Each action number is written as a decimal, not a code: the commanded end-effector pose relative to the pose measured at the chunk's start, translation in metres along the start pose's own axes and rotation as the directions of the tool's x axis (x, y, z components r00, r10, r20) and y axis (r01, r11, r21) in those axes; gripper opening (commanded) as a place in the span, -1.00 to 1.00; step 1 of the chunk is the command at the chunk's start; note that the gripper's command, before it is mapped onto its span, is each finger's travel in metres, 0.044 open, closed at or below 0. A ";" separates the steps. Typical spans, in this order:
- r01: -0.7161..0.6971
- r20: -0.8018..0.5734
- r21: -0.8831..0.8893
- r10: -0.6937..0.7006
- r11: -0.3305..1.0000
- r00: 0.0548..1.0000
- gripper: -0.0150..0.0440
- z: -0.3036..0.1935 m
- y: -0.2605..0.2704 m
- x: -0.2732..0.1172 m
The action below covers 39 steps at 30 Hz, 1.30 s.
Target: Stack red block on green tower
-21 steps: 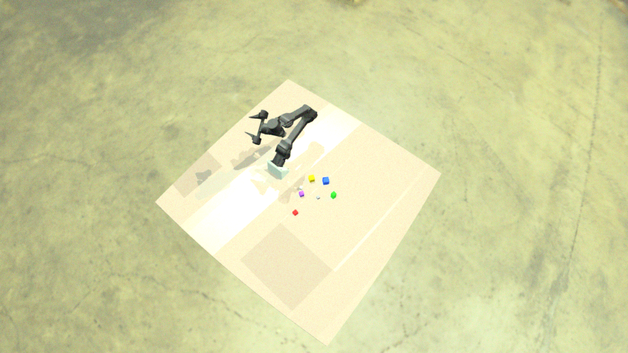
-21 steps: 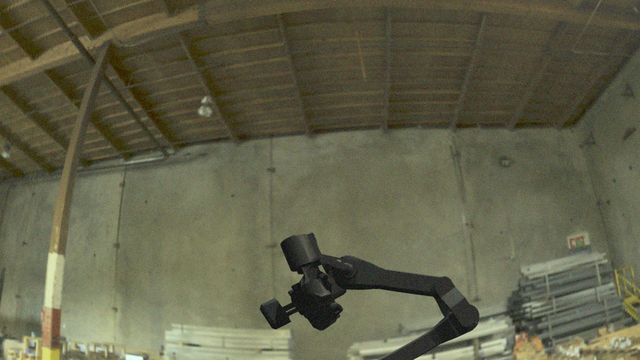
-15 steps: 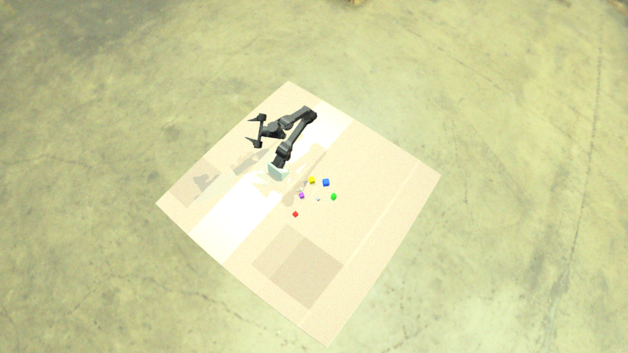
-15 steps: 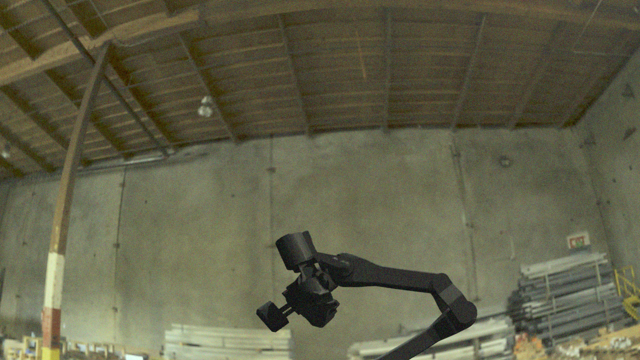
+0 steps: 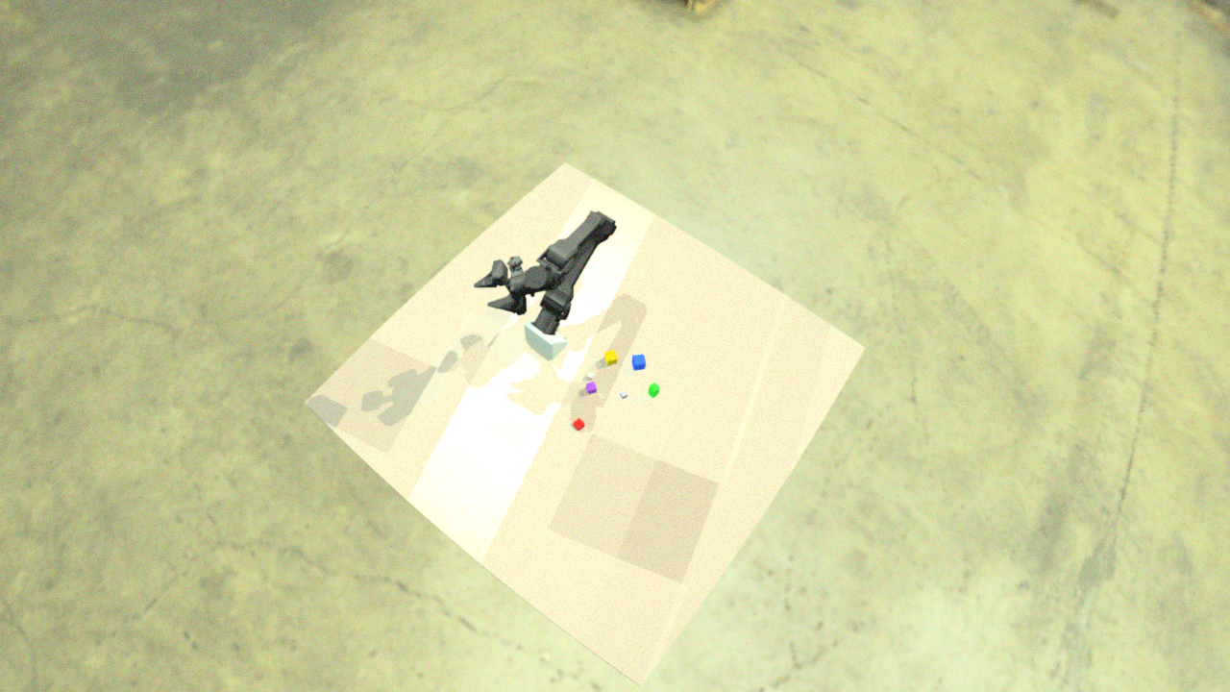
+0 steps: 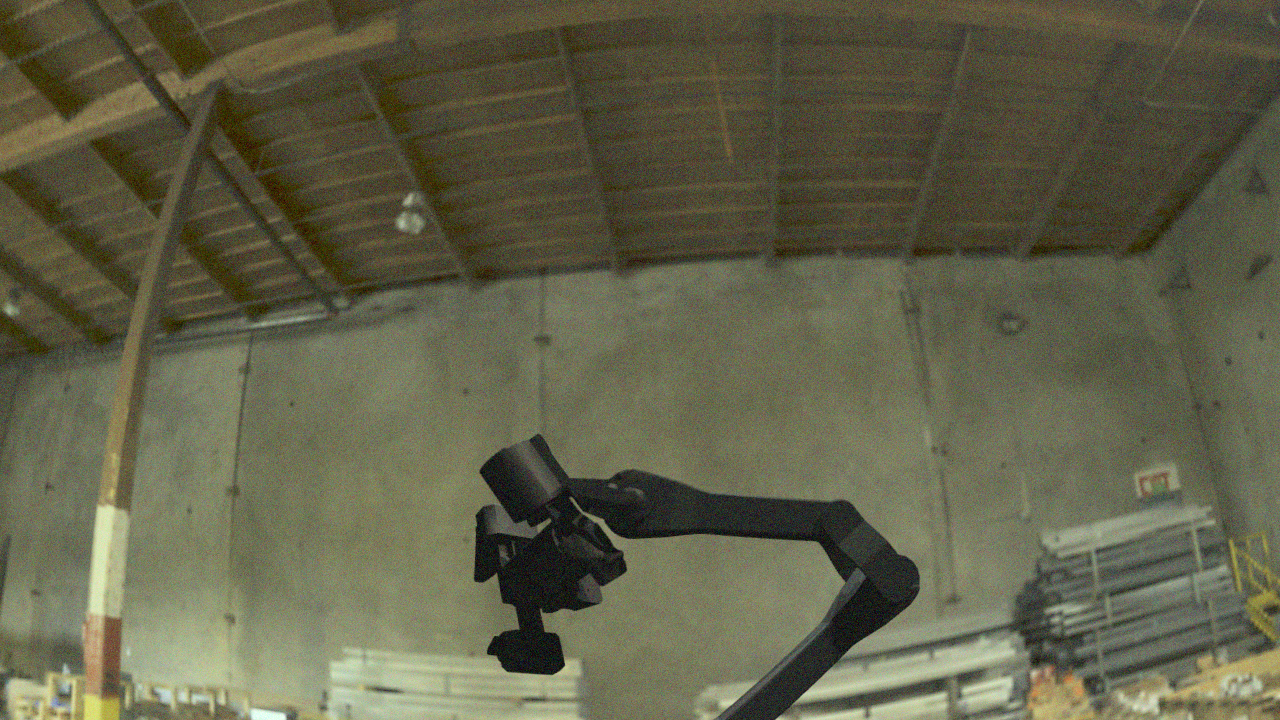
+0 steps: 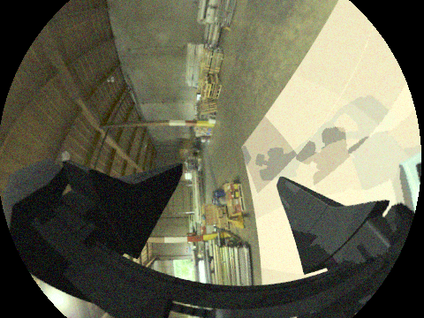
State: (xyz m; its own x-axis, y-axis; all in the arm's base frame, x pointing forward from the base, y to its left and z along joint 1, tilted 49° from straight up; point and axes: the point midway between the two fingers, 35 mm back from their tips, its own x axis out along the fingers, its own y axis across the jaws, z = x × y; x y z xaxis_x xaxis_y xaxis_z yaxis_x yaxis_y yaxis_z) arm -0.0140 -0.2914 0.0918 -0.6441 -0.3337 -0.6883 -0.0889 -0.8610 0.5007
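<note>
High above the mat (image 5: 730,412), the gripper (image 5: 501,289) has its two dark fingers spread wide, nothing between them, pointing away from the blocks. Arm (image 5: 572,249) rises from a pale base (image 5: 544,341) on the mat. Red block (image 5: 578,424) sits on the mat, well apart from the gripper, on the near side of the base. Green block (image 5: 653,389) stands to the red block's right, apart from it. Yellow block (image 5: 610,357), blue block (image 5: 638,362) and purple block (image 5: 590,387) lie to the right of the base.
</note>
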 end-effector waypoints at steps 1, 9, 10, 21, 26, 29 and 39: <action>0.035 -0.076 -0.244 -0.056 0.969 0.996 1.00 -0.028 -0.007 -0.004; -0.002 -0.207 -0.703 -0.202 0.711 0.957 1.00 -0.086 -0.035 -0.019; -0.016 -0.217 -0.748 -0.222 0.664 0.951 1.00 -0.093 -0.039 -0.021; -0.283 -0.278 -0.957 -0.446 0.057 0.851 1.00 -0.154 -0.091 -0.042; -0.442 -0.277 -0.876 -0.549 -0.193 0.789 1.00 -0.176 -0.116 -0.054; -0.537 -0.267 -0.782 -0.607 -0.317 0.748 1.00 -0.187 -0.132 -0.062; -0.793 -0.196 -0.300 -0.779 -0.530 0.595 1.00 -0.218 -0.187 -0.089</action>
State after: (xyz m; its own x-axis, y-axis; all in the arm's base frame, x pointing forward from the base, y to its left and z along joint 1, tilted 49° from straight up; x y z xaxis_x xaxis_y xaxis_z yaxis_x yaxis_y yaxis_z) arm 0.2126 -0.1959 -0.0494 -0.1801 0.3393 -0.9233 0.8594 0.5110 0.0201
